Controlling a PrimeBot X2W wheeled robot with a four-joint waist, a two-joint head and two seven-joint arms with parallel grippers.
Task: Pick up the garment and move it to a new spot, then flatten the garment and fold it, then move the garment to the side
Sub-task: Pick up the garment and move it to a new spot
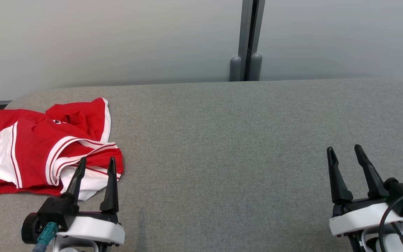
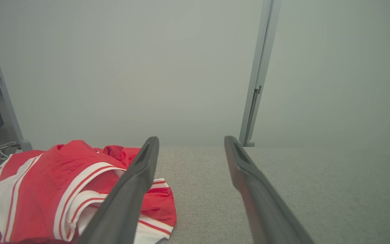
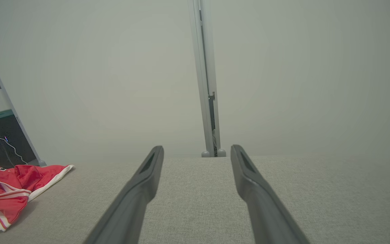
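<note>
The left gripper [image 1: 97,160] is standing wide open with nothing between its two fingers. In the head view its fingertips are overlapping the near right corner of the garment [image 1: 30,147], and whether they are touching the cloth cannot be told. In the left wrist view, one finger is crossing the red cloth while the other is lying over bare surface. The right gripper [image 1: 344,148] is also standing wide open and holding nothing, hovering at the near right of the tabletop [image 1: 222,140], well apart from the garment.

There are two grippers, one garment and one tabletop. Behind them two pale wall panels [image 1: 117,42] are meeting at one grey post [image 1: 246,52].

The garment is lying crumpled at the far left of the grey fabric tabletop, close to its rounded left corner and running past the picture's left edge. The whole middle and right of the tabletop are lying bare, offering open room between the two grippers.

The red-and-white heap is stretching mostly left to right, with white striped bands curving across its near side. Which end is the top cannot be told.
</note>
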